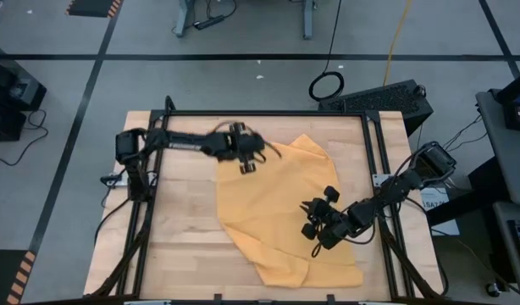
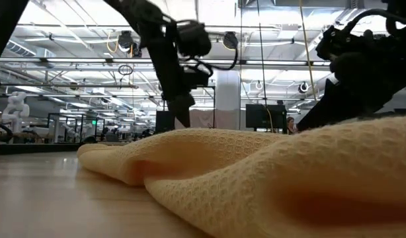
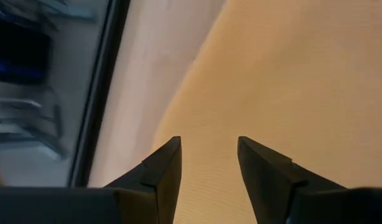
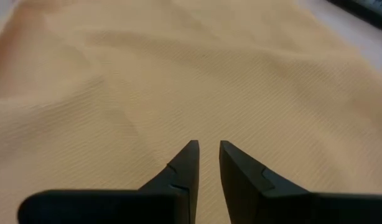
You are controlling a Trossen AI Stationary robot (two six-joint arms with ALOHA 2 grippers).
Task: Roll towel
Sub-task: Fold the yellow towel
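On a pale wooden counter [image 1: 179, 229] with a black frame, above grey floor, lies a rumpled yellow towel [image 1: 277, 212]. Over the towel's far edge the left end effector [image 1: 247, 163] is spread; over its middle the right end effector [image 1: 313, 222] is narrowly parted, empty.

From overhead we look straight down on the whole desk [image 1: 179, 237], both arms and the surrounding floor; from desk-top height we look level across the wood into the room, so near the towel [image 2: 269, 178] that its weave fills the foreground; the left wrist camera faces past its tool [image 3: 208, 163] onto the towel's edge and bare desk, very close; the right wrist camera faces past its tool [image 4: 208, 163] onto mostly towel, equally close; all four views share the towel, and the overhead and level views share both arms.
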